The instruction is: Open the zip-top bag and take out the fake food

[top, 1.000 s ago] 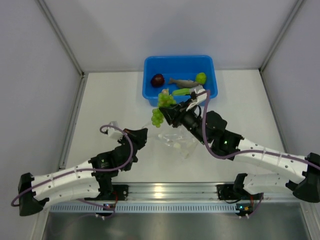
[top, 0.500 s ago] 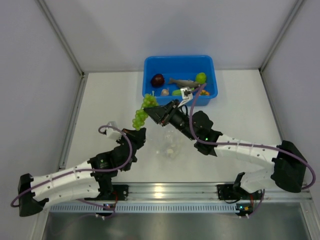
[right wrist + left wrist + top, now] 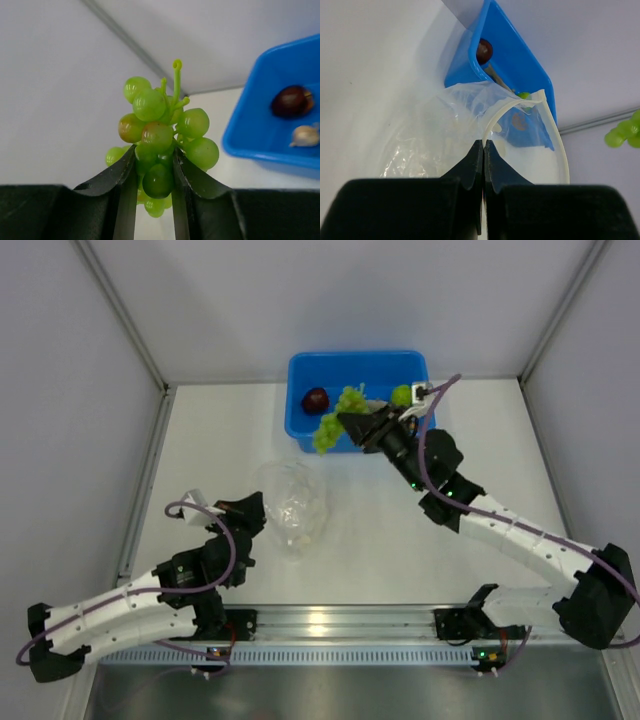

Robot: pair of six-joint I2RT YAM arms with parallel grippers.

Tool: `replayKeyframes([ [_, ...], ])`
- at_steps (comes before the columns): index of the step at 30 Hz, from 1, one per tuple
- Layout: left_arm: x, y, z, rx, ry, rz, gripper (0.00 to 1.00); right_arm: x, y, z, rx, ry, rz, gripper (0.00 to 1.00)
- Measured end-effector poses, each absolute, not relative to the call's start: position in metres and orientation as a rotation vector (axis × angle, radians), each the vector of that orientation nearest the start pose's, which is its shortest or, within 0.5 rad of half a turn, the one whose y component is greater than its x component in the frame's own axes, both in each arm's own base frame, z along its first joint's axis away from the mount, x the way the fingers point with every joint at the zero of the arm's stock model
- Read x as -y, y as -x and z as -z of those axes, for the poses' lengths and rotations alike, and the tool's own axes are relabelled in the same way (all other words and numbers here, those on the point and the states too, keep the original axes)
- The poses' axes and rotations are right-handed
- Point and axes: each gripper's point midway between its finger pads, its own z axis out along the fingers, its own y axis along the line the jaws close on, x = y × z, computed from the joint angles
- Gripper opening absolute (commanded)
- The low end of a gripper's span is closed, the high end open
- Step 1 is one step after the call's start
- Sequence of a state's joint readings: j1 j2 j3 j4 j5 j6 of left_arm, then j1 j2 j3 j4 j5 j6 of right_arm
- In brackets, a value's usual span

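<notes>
Several fruits (image 3: pixel 316 399) sit in the bin (image 3: pixel 300 370); right gripper (image 3: pixel 352 422) clamps the grapes (image 3: pixel 160 135) near it; left gripper (image 3: pixel 483 143) pinches the bag (image 3: pixel 435 130) rim.

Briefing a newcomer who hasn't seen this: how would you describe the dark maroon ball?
Find the blue bin at the far edge of the table. In its left half lies the dark maroon ball. It alone is dark; the lime ball is bright green.
</notes>
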State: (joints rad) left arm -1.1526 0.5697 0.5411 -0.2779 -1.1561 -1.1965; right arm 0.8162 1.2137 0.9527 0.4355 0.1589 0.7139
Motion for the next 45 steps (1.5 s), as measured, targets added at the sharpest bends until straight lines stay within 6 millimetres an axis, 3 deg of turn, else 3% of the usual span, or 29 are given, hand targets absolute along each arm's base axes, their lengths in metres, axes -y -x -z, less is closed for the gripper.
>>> replayKeyframes([
  [4,0.118,-0.218,-0.244,-1.529,0.785,0.605,0.00,-0.251,-0.353,-0.382,-1.462,-0.188,-0.960,0.00],
  [7,0.108,-0.217,-0.253,-1.520,0.762,0.551,0.00,-0.222,-0.392,-0.377,-1.487,-0.219,-0.806,0.00],
  [9,0.103,-0.218,-0.266,-1.516,0.737,0.515,0.00,-0.216,-0.420,-0.369,-1.519,-0.215,-0.726,0.00],
  [12,0.098,-0.219,-0.292,-1.514,0.688,0.453,0.00,-0.208,-0.475,-0.336,-1.621,-0.201,-0.583,0.02],
  [16,0.095,-0.220,-0.322,-1.521,0.608,0.367,0.00,-0.205,-0.526,-0.278,-1.782,-0.161,-0.434,0.08],
  [20,0.095,-0.223,-0.329,-1.559,0.495,0.238,0.00,-0.209,-0.552,-0.224,-1.943,-0.105,-0.326,0.26],
  [21,0.096,-0.225,-0.329,-1.574,0.458,0.198,0.00,-0.210,-0.556,-0.216,-1.970,-0.092,-0.311,0.38],
  [24,0.103,-0.229,-0.326,-1.613,0.372,0.121,0.00,-0.212,-0.561,-0.203,-2.037,-0.069,-0.281,0.70],
  [28,0.116,-0.237,-0.310,-1.672,0.264,0.036,0.00,-0.210,-0.558,-0.206,-2.066,-0.043,-0.257,0.77],
  [31,0.125,-0.246,-0.293,-1.726,0.198,-0.015,0.00,-0.205,-0.551,-0.210,-2.085,-0.034,-0.234,0.99],
  [35,0.137,-0.260,-0.267,-1.805,0.136,-0.070,0.00,-0.191,-0.531,-0.226,-2.118,-0.020,-0.181,0.99],
  [40,0.162,-0.265,-0.234,-1.906,0.054,-0.057,0.00,-0.166,-0.483,-0.279,-2.059,-0.038,-0.186,0.99],
  [42,0.171,-0.266,-0.222,-1.942,0.031,-0.039,0.07,-0.153,-0.458,-0.298,-2.033,-0.049,-0.192,0.99],
  [45,0.186,-0.265,-0.203,-2.002,-0.009,-0.008,0.32,-0.136,-0.428,-0.316,-1.999,-0.068,-0.201,0.99],
])
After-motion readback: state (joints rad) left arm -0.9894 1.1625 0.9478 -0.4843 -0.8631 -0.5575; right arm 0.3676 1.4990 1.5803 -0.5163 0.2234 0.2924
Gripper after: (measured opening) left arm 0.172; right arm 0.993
